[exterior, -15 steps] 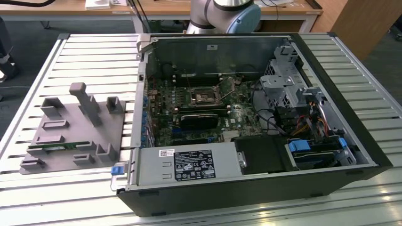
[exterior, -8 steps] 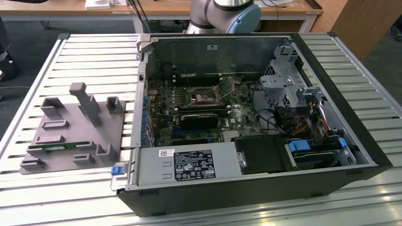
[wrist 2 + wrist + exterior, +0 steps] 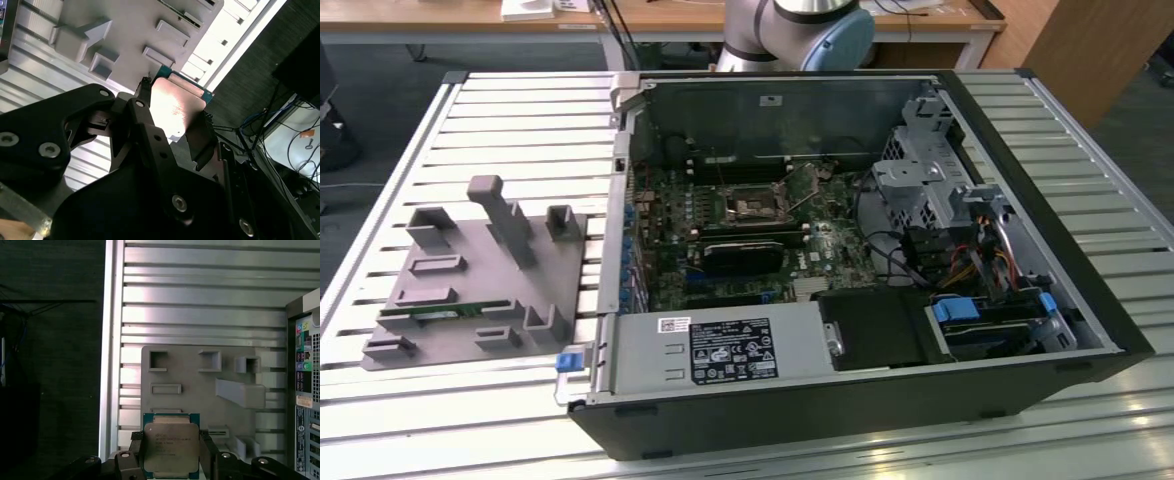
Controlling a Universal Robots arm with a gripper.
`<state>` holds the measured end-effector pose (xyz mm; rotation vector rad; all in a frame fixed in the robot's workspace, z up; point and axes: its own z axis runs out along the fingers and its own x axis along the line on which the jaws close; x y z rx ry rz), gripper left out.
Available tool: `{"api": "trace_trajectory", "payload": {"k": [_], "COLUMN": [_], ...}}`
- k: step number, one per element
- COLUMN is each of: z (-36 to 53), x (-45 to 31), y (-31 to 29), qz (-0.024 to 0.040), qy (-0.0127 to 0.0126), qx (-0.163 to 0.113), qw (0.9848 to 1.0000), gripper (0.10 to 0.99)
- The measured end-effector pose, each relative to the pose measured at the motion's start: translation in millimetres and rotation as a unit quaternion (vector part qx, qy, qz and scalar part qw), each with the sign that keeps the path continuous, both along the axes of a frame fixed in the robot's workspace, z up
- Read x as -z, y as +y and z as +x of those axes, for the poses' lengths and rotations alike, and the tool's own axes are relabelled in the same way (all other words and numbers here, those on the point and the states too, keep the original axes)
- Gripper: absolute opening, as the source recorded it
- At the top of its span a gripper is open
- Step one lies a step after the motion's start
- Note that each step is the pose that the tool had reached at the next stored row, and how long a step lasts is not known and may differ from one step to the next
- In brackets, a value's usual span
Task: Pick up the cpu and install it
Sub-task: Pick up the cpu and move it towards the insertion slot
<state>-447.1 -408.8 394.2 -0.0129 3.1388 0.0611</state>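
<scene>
The jaws of the gripper point(image 3: 175, 114) were clamped on the cpu point(image 3: 171, 447) from two opposite sides, holding it over the grey fixture plate point(image 3: 200, 400), near the edge of the slatted table point(image 3: 200, 295).

cpu point(image 3: 171, 452) edges hidden behind claw point(image 3: 171, 440), arm point(image 3: 801, 30) cropped

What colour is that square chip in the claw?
The cpu has a silvery-grey top with a teal-green rim; clearest in the first wrist view.
</scene>
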Motion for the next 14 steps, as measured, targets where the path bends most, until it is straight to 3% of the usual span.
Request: {"api": "trace_trajectory", "payload": {"k": [14], "z": [2.9], "x": [-1.9], "y": [0.0], "qz": [0.0000], "qy": [0.0000], "qx": [0.000], "qw": [1.0000], "gripper": [0.533]}}
